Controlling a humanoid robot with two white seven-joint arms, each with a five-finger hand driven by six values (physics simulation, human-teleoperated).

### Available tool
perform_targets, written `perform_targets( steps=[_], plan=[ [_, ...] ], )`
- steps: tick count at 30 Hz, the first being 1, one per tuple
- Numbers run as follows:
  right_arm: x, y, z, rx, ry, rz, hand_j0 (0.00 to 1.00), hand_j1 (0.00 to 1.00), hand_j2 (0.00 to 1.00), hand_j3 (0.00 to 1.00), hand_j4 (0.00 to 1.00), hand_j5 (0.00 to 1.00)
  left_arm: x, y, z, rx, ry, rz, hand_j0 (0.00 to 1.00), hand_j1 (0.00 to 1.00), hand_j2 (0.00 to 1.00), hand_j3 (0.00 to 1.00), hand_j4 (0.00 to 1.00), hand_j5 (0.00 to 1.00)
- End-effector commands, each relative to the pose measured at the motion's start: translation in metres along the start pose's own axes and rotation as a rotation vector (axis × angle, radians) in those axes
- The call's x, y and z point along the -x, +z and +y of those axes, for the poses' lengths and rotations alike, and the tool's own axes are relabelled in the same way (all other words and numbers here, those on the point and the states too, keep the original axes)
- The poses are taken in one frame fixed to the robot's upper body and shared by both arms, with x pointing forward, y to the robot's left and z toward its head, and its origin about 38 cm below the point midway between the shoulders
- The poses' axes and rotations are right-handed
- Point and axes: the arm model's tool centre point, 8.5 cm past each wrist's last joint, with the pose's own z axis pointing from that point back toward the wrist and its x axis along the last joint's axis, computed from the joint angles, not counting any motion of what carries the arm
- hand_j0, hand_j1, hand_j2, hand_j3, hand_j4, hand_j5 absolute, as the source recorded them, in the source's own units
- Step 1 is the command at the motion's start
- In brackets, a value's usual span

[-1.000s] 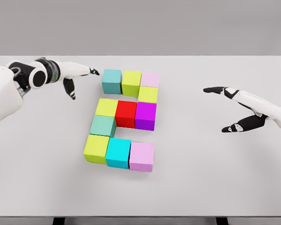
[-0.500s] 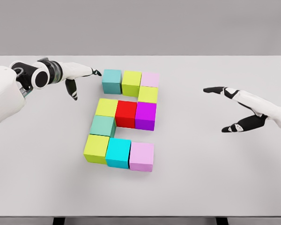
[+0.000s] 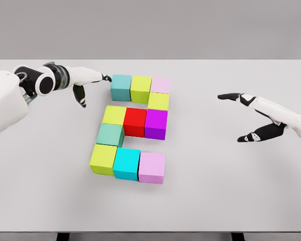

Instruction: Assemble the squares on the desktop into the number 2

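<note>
Squares sit mid-desk (image 3: pixel 231 201), already laid out as a 2: top row of three, one yellow under the pink, middle row of three, one teal below its left end, bottom row of three. Left hand (image 3: pixel 88 80) hovers empty, fingers extended, tips just beside the top-left teal square (image 3: pixel 121 86). Right hand (image 3: pixel 253 118) waits well apart, fingers spread, empty. Judged step: final alignment. Next move likely a light nudge closing that top row.

A pale grey table (image 3: pixel 231 196) carries coloured cubes (image 3: pixel 135 122) laid touching in a 2 shape.
</note>
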Motion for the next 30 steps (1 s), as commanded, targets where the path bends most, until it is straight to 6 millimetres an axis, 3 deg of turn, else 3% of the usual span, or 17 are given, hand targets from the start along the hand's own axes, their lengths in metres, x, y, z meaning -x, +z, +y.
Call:
perform_targets(
  steps=[1, 7, 10, 11, 12, 13, 15, 16, 18, 20, 22, 25, 30],
  plan=[
    [-0.001, 0.000, -0.001, 0.005, -0.006, -0.003, 1.00, 1.00, 1.00, 1.00, 1.00, 1.00, 0.000, 0.000, 0.001, -0.003, -0.005, -0.006, 1.00, 1.00, 1.00, 1.00, 1.00, 1.00],
    [-0.001, 0.000, -0.001, 0.004, -0.005, -0.003, 1.00, 1.00, 1.00, 1.00, 1.00, 1.00, 0.002, 0.001, 0.000, -0.003, 0.002, -0.002, 1.00, 1.00, 1.00, 1.00, 1.00, 1.00],
    [0.000, 0.000, 0.000, 0.004, -0.006, -0.001, 1.00, 1.00, 1.00, 1.00, 1.00, 1.00, 0.008, 0.005, 0.000, -0.005, 0.009, 0.004, 1.00, 1.00, 1.00, 1.00, 1.00, 1.00],
    [0.000, 0.000, -0.001, 0.005, -0.007, -0.002, 1.00, 1.00, 1.00, 1.00, 1.00, 1.00, 0.018, 0.012, -0.001, -0.008, 0.012, 0.017, 1.00, 1.00, 1.00, 1.00, 1.00, 1.00],
    [0.000, 0.000, 0.000, 0.004, -0.006, -0.001, 1.00, 1.00, 1.00, 1.00, 1.00, 1.00, 0.026, 0.028, 0.004, -0.031, -0.017, -0.020, 1.00, 1.00, 1.00, 1.00, 1.00, 1.00],
    [0.000, 0.000, -0.001, 0.005, -0.007, -0.002, 1.00, 1.00, 1.00, 1.00, 1.00, 1.00, 0.036, 0.058, 0.018, -0.101, -0.057, -0.103, 1.00, 1.00, 1.00, 1.00, 1.00, 1.00],
    [0.000, 0.000, -0.001, 0.005, -0.007, -0.002, 1.00, 1.00, 1.00, 1.00, 1.00, 1.00, 0.047, 0.105, 0.013, -0.193, -0.146, -0.327, 1.00, 1.00, 1.00, 1.00, 1.00, 1.00],
    [0.000, 0.000, -0.001, 0.005, -0.007, -0.002, 1.00, 1.00, 1.00, 1.00, 1.00, 1.00, 0.065, 0.135, 0.010, -0.266, -0.144, -0.398, 1.00, 1.00, 1.00, 1.00, 1.00, 1.00],
    [0.000, 0.000, -0.001, 0.005, -0.007, -0.002, 1.00, 1.00, 1.00, 1.00, 1.00, 1.00, 0.095, 0.161, -0.007, -0.325, 0.011, -0.394, 1.00, 1.00, 1.00, 1.00, 1.00, 1.00],
    [0.000, 0.000, -0.001, 0.005, -0.007, -0.002, 1.00, 1.00, 1.00, 1.00, 1.00, 1.00, 0.113, 0.175, -0.026, -0.382, 0.163, -0.418, 1.00, 1.00, 1.00, 1.00, 1.00, 1.00],
    [0.000, 0.000, -0.001, 0.005, -0.007, -0.002, 1.00, 1.00, 1.00, 1.00, 1.00, 1.00, 0.126, 0.183, -0.045, -0.422, 0.252, -0.413, 1.00, 1.00, 1.00, 1.00, 1.00, 1.00],
    [0.000, 0.000, -0.001, 0.005, -0.007, -0.002, 1.00, 1.00, 1.00, 1.00, 1.00, 1.00, 0.127, 0.179, -0.071, -0.398, 0.311, -0.416, 1.00, 1.00, 1.00, 1.00, 1.00, 1.00],
    [0.000, 0.000, -0.001, 0.005, -0.007, -0.002, 1.00, 1.00, 1.00, 1.00, 1.00, 1.00, 0.129, 0.177, -0.083, -0.368, 0.317, -0.400, 1.00, 1.00, 1.00, 1.00, 1.00, 1.00]
  ],
)
